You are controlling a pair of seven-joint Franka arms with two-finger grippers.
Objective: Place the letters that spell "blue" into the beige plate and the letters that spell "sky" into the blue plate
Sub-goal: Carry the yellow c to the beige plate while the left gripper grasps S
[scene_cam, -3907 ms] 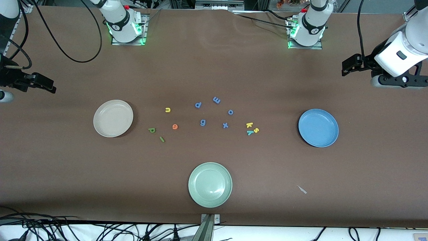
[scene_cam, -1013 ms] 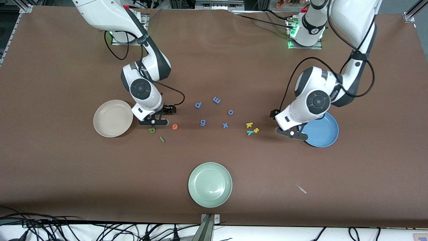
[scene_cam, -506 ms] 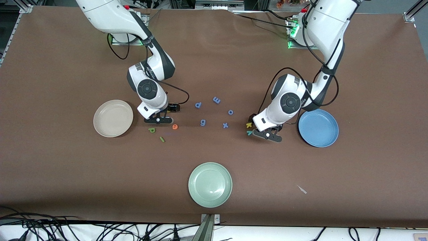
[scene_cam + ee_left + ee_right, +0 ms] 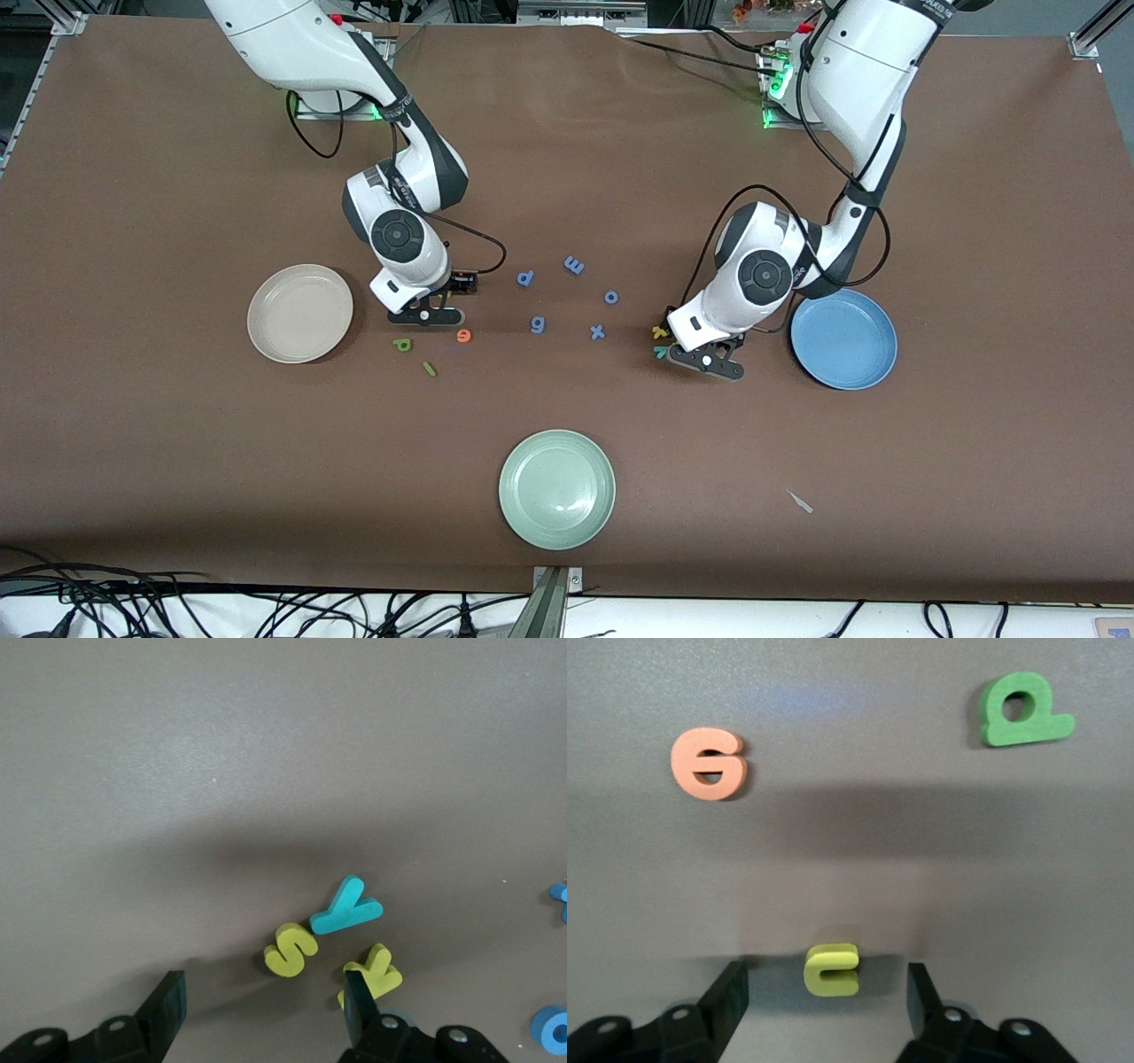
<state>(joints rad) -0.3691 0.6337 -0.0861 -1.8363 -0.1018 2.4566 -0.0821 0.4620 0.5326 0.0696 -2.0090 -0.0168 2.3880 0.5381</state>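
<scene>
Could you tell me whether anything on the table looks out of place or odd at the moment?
One small oddity: a pale scrap lies alone on the brown table, toward the left arm's end and nearer the camera than the blue plate. It looks like stray debris, belonging to neither letters nor plates. Nothing looks spilled or damaged.

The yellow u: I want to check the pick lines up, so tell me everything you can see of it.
The yellow u is a small, thick letter that looks like soft foam, yellow-green with rounded edges. It lies flat on the brown table, untouched, between the open jaws of the right gripper, with a gap to each finger. The orange e and green p lie apart from it. In the front view the gripper hides it; that spot lies between the beige plate and the blue letters.
</scene>
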